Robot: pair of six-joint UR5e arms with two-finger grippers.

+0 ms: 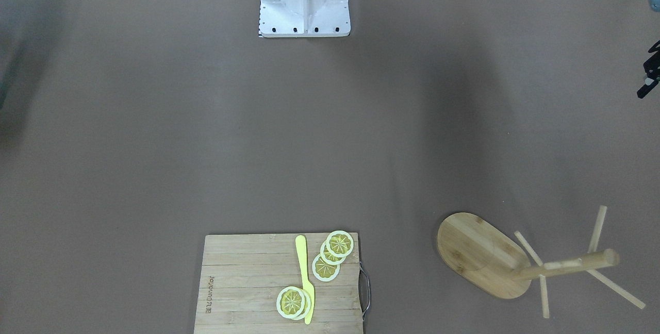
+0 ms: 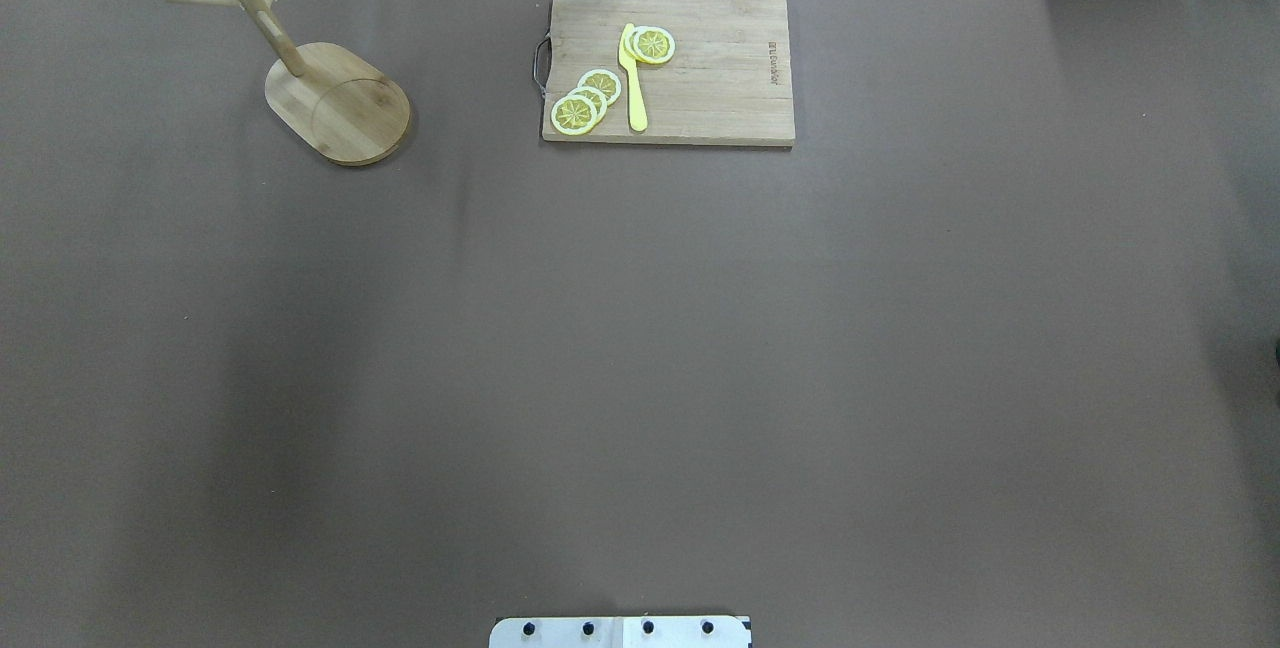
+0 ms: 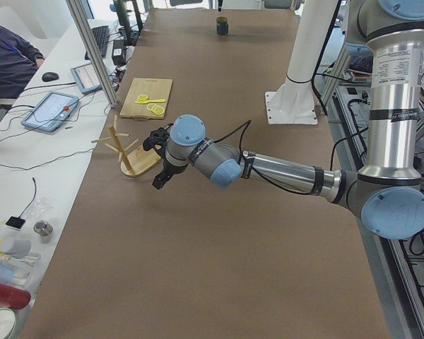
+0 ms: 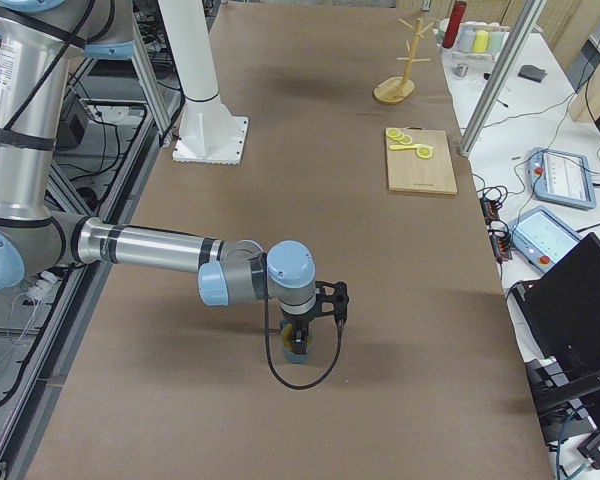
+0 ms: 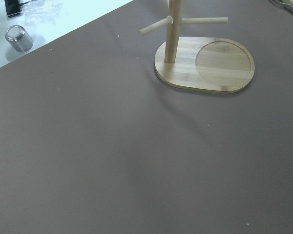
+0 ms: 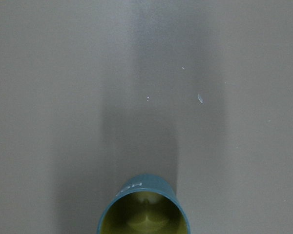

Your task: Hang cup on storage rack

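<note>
The cup [image 6: 144, 207], slate-blue with a yellow-olive inside, stands upright on the brown table at the bottom edge of the right wrist view. In the exterior right view my right gripper [image 4: 302, 335] hangs right over the cup [image 4: 296, 342]; it is open. The bamboo storage rack [image 2: 335, 103] stands at the far left of the table, post and pegs upright. It also shows in the left wrist view [image 5: 205, 63]. My left gripper [image 3: 162, 171] hovers beside the rack [image 3: 136, 154]; it is open. No fingers show in either wrist view.
A wooden cutting board [image 2: 720, 88] with lemon slices [image 2: 585, 100] and a yellow knife [image 2: 633, 78] lies at the far middle of the table. The robot's white base [image 1: 304, 1] stands at the near edge. Small items [image 3: 14, 247] lie on the white bench beyond the left end.
</note>
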